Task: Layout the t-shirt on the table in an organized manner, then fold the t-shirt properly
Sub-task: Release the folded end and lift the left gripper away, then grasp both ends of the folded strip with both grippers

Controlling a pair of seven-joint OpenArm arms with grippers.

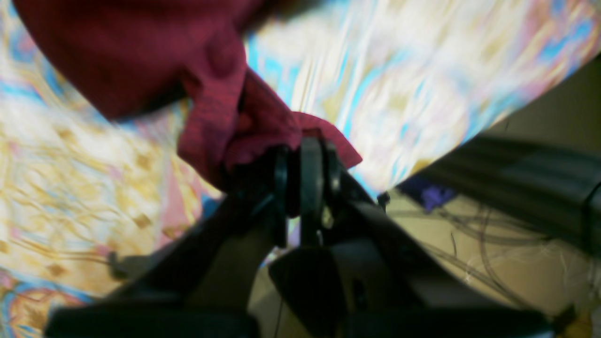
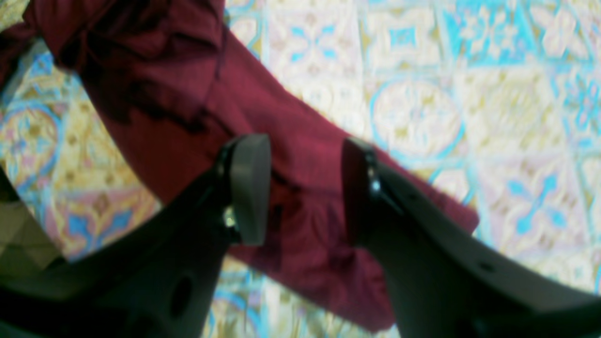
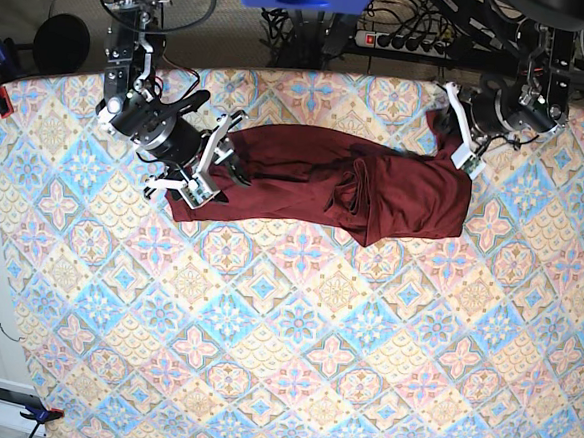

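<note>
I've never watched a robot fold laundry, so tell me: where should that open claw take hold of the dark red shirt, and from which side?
Probably the loose end of the t-shirt lying flat under the open right gripper. That strip is too wide to pass between the jaws, so coming straight down over it and pinching its edge looks best. The left gripper is shut on the opposite end, over the table.

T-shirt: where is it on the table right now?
In the base view the t-shirt lies bunched across the table's far half, between both end effectors.
</note>
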